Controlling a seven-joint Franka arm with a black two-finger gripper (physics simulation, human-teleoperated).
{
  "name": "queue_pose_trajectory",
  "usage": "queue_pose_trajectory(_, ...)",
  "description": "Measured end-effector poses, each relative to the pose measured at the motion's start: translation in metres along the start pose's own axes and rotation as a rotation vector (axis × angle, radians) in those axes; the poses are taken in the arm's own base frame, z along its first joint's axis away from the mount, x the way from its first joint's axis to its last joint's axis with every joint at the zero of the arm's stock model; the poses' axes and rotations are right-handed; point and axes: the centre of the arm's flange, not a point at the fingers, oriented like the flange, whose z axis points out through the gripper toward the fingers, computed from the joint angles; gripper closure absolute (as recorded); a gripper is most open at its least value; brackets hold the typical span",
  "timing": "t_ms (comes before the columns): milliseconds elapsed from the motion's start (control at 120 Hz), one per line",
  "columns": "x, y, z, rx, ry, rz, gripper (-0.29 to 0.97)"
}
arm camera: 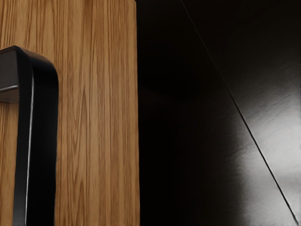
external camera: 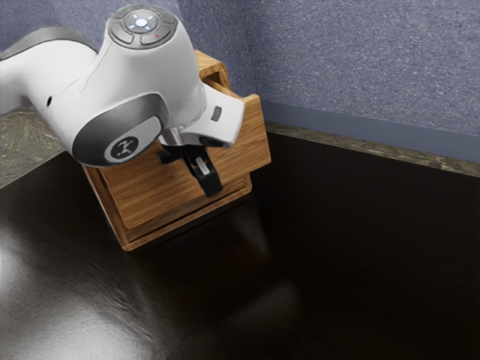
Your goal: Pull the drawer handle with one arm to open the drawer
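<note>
A small wooden cabinet (external camera: 150, 202) stands on the dark table by the back wall. Its drawer (external camera: 251, 146) stands pulled out a short way toward the exterior view's right, with its side wall showing at the top. My gripper (external camera: 192, 162) hangs under the white hand, right against the drawer front at the black handle (external camera: 209, 180). My hand covers much of the handle there. In the wrist view the black handle (arm camera: 43, 141) curves over the wooden drawer front (arm camera: 99, 117), very close to the hand.
The dark glossy table (external camera: 337, 262) stretches to the exterior view's right and front of the cabinet. A blue-grey wall (external camera: 360, 52) runs along the back. A speckled strip (external camera: 22, 142) borders the table at the left.
</note>
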Motion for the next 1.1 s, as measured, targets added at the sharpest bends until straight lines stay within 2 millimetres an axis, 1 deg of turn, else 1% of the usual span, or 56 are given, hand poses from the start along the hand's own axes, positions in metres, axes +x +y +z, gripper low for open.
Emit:
queue_pose_trajectory(192, 0.001, 0.013, -0.009, 0.004, 0.009, -0.004, 0.0)
queue_pose_trajectory(308, 0.001, 0.025, -0.016, 0.009, 0.015, 0.004, 0.01)
queue_pose_trajectory(400, 0.0, 0.03, -0.016, 0.011, 0.011, 0.001, 0.0)
queue_pose_trajectory(542, 0.004, 0.041, -0.021, 0.013, 0.016, 0.005, 0.01)
queue_pose_trajectory(600, 0.005, 0.046, -0.026, 0.019, 0.021, 0.009, 0.02)
queue_pose_trajectory(758, 0.004, 0.05, -0.034, 0.031, 0.027, 0.002, 0.01)
queue_pose_trajectory(817, 0.007, 0.062, -0.044, 0.038, 0.042, 0.019, 0.0)
queue_pose_trajectory(883, 0.011, 0.081, -0.059, 0.045, 0.065, 0.046, 0.0)
queue_pose_trajectory(933, 0.013, 0.088, -0.064, 0.044, 0.07, 0.052, 0.0)
queue_pose_trajectory(1000, 0.013, 0.087, -0.071, -0.041, 0.067, 0.009, 0.0)
queue_pose_trajectory(1050, 0.021, 0.085, -0.081, -0.15, 0.064, -0.036, 0.0)
queue_pose_trajectory(1100, 0.025, 0.083, -0.083, -0.252, 0.044, -0.072, 0.0)
